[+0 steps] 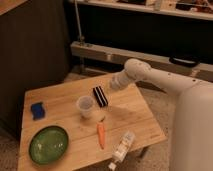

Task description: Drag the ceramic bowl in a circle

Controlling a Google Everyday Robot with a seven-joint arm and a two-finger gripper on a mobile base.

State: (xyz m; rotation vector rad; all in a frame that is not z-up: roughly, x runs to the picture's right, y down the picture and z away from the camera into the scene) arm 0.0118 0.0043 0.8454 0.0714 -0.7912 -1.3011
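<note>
The ceramic bowl [48, 144], a wide shallow glossy green dish, sits at the near left corner of the wooden table [131, 114]. My gripper [100, 96] hangs over the middle of the table at the end of the white arm reaching in from the right. Its fingers are mostly shut with nothing between them. It is well away from the bowl, up and to the right of it, and just right of a translucent plastic cup [85, 106].
An orange carrot [101, 135] lies near the table's front middle. A white bottle [122, 149] lies on its side at the front edge. A blue sponge [37, 110] rests at the left. Dark cabinets and a metal rail stand behind the table.
</note>
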